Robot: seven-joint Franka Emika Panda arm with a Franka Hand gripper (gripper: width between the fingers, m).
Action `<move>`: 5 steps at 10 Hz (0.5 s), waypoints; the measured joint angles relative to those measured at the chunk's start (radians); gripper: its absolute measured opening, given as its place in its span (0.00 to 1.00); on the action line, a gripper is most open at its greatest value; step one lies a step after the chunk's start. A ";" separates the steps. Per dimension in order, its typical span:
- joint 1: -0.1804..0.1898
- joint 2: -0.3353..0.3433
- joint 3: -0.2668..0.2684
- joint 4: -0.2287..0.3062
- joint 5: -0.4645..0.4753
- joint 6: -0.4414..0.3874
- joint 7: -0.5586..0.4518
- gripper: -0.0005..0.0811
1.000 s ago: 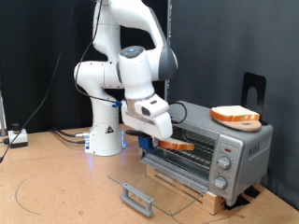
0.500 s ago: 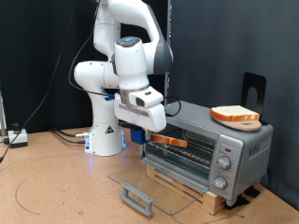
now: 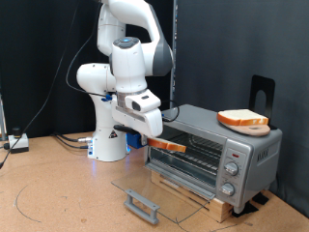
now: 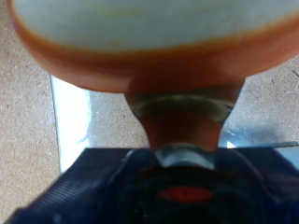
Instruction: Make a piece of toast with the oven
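Observation:
My gripper (image 3: pixel 154 138) is shut on a piece of toast (image 3: pixel 167 145), pale with an orange-brown crust, and holds it level in front of the oven's open mouth. In the wrist view the slice (image 4: pixel 140 42) fills the top of the frame, pinched at its edge by a fingertip (image 4: pixel 182 112). The silver oven (image 3: pixel 217 155) stands at the exterior view's right. Its glass door (image 3: pixel 159 189) lies folded down flat, with the wire rack (image 3: pixel 198 147) showing inside. A second, alike slice (image 3: pixel 242 120) lies on the oven's top.
The oven's two knobs (image 3: pixel 231 167) are on its front, at the right. The robot's white base (image 3: pixel 108 135) stands behind my gripper. A black stand (image 3: pixel 263 92) rises behind the oven. The door's handle (image 3: pixel 141 204) sticks out over the brown table (image 3: pixel 58 193).
My gripper has drawn back towards the exterior view's left and a little up, carrying the toast away from the oven's opening.

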State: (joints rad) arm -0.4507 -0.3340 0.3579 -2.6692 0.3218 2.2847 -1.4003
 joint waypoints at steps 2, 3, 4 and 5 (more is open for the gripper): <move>0.000 0.018 0.025 0.000 -0.010 0.012 0.048 0.51; 0.000 0.031 0.036 -0.002 -0.025 0.022 0.064 0.51; -0.001 0.046 0.043 -0.005 -0.046 0.042 0.077 0.51; -0.007 0.060 0.048 -0.012 -0.078 0.066 0.083 0.51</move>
State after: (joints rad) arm -0.4573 -0.2736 0.4064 -2.6813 0.2436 2.3504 -1.3174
